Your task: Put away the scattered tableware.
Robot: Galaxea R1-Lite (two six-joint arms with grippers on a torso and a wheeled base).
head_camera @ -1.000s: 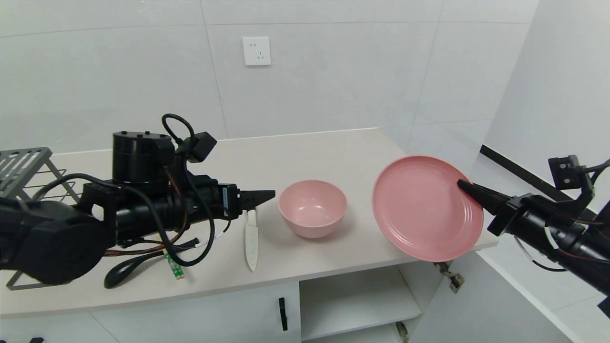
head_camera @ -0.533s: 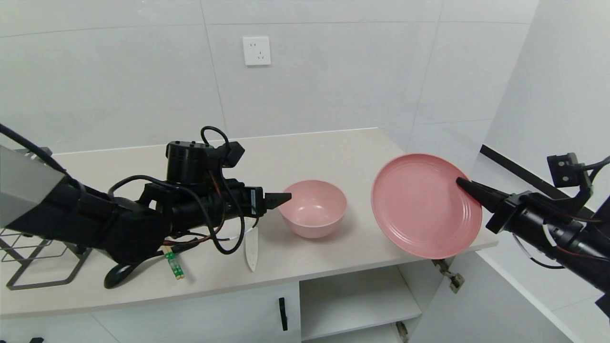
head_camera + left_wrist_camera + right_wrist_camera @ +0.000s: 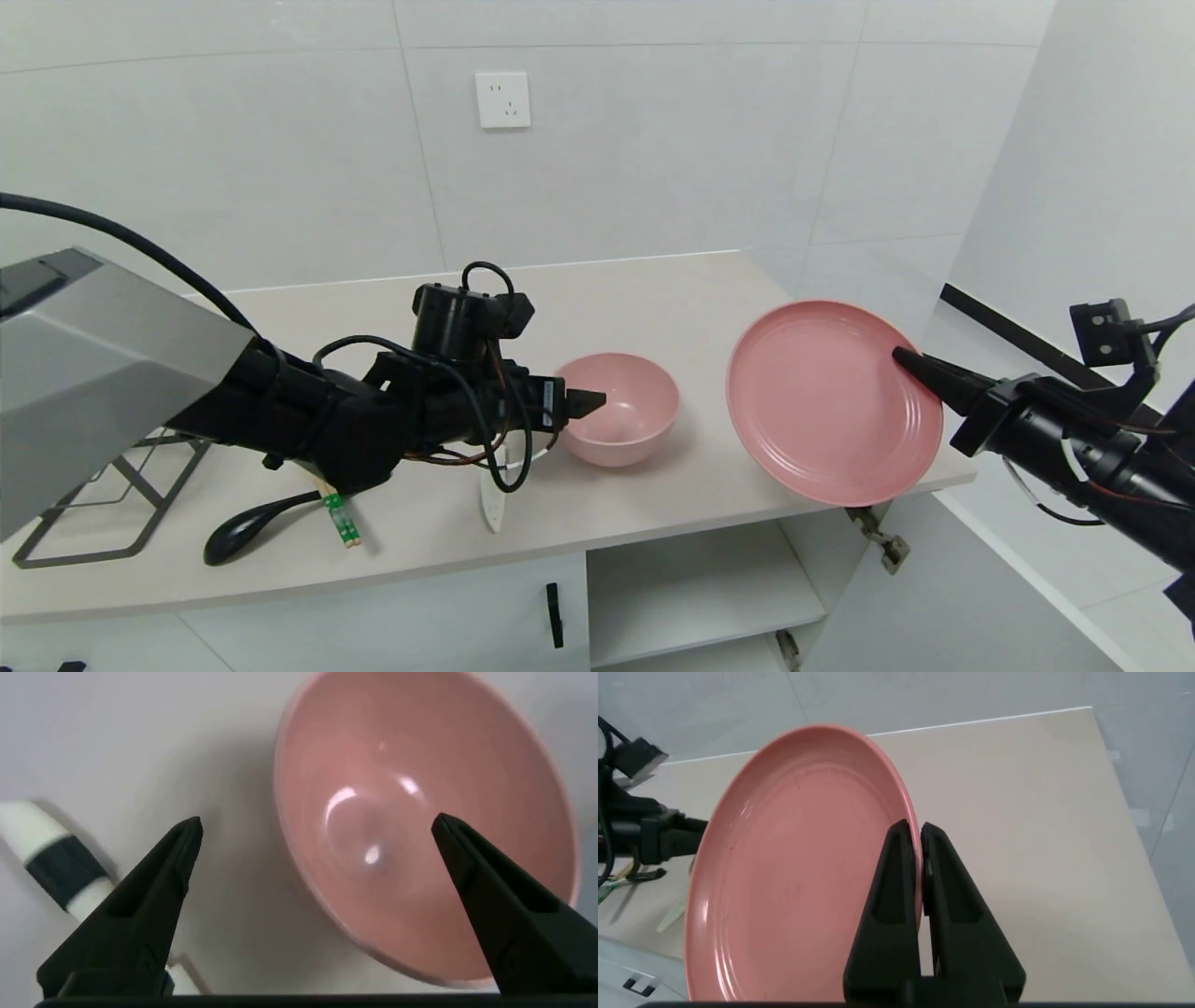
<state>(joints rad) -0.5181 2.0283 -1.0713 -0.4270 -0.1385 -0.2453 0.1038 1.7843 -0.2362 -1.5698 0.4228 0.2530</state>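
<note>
Right gripper (image 3: 901, 358) is pinching the pink plate (image 3: 822, 401) by its rim, fingers closed on it, plate tilted up on edge. Left gripper (image 3: 318, 826) is hovering with fingers spread wide, nothing gripped, the bowl (image 3: 635, 411) sitting just below with its near rim between the fingertips. I'm reading this as early: nothing is looking stowed yet, and the bowl, knife (image 3: 492, 504) and spoon (image 3: 245, 530) are lying on the counter (image 3: 653, 299).
</note>
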